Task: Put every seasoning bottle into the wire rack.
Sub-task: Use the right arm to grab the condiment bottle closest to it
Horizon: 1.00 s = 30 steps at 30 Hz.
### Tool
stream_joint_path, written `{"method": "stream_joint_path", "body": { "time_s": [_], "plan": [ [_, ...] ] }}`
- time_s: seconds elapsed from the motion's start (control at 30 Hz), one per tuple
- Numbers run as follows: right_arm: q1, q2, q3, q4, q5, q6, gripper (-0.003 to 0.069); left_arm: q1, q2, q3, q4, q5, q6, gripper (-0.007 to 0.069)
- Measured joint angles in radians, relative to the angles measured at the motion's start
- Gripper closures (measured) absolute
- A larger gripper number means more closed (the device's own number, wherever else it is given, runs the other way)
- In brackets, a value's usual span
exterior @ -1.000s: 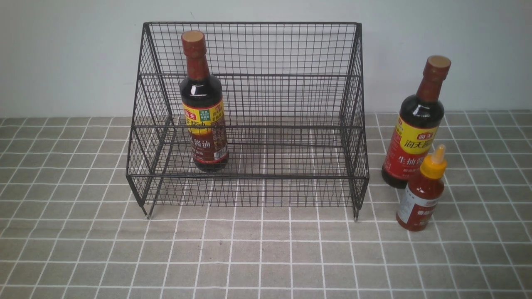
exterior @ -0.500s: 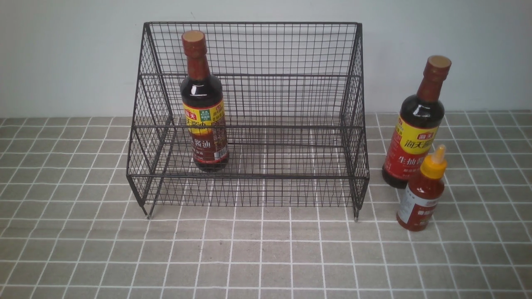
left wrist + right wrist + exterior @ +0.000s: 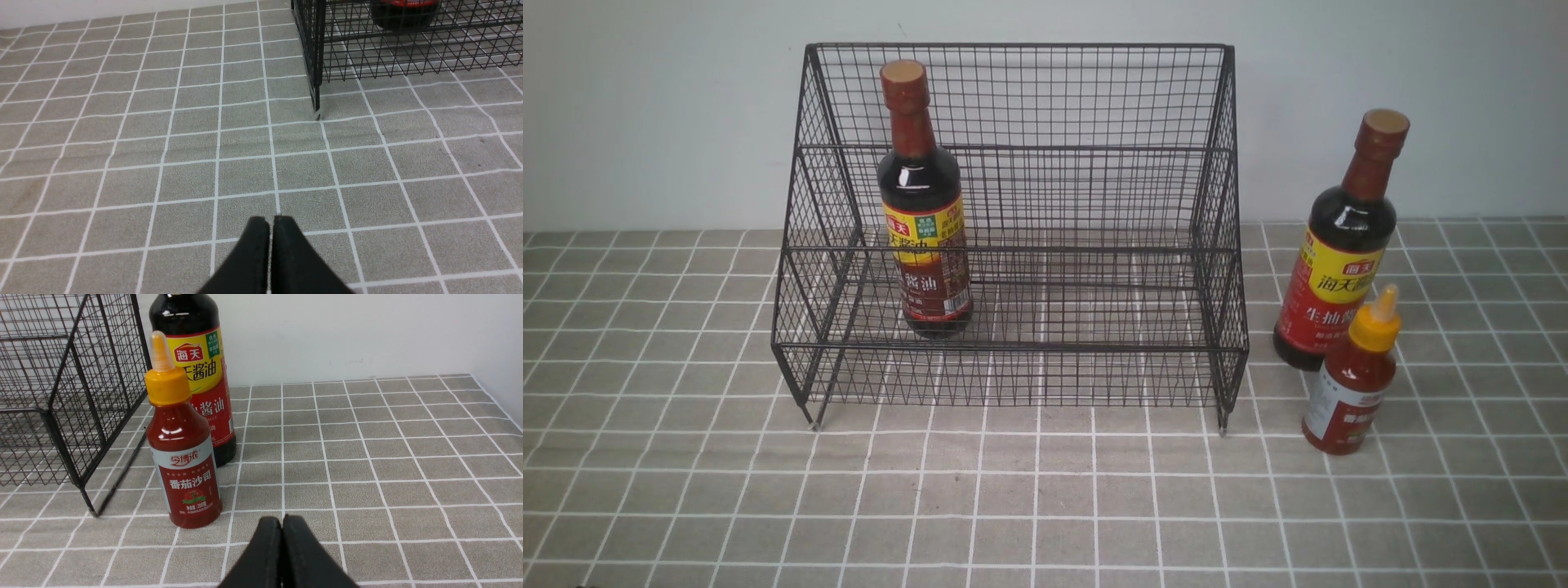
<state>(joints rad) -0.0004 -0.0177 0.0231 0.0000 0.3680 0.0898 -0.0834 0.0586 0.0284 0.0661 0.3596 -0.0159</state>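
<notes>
The wire rack (image 3: 1013, 347) fills the centre of the front view, with the first soy-sauce bottle (image 3: 925, 237) upright in its left part. The second soy-sauce bottle (image 3: 1331, 269) and the red sauce bottle (image 3: 1352, 392) stand upright at right, outside the rack. They are nearest the right gripper (image 3: 282, 539), which is pressed together, as is the left gripper (image 3: 270, 245).

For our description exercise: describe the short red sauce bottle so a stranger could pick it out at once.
Find the black wire rack on the tiled cloth. Outside it, to its right, stand two bottles. The red sauce bottle is the nearer, shorter one, yellow-nozzled, unlike the tall dark soy bottle behind.
</notes>
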Motion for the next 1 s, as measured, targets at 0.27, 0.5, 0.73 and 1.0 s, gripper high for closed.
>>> {"method": "stream_joint_path", "body": {
  "time_s": [0.27,0.5,0.73,1.0],
  "plan": [
    [0.000,0.000,0.000,0.000,0.000,0.000,0.0673,0.000,0.000,0.000,0.000,0.000,0.000,0.0631],
    [0.000,0.000,0.000,0.000,0.000,0.000,0.0673,0.000,0.000,0.000,0.000,0.001,0.000,0.0631],
    [0.000,0.000,0.000,0.000,0.000,0.000,0.0673,0.000,0.000,0.000,0.000,0.001,0.000,0.0631],
    [0.000,0.000,0.000,0.000,0.000,0.000,0.0673,0.011,-0.035,0.000,0.000,0.004,0.000,0.0631]
  ]
}}
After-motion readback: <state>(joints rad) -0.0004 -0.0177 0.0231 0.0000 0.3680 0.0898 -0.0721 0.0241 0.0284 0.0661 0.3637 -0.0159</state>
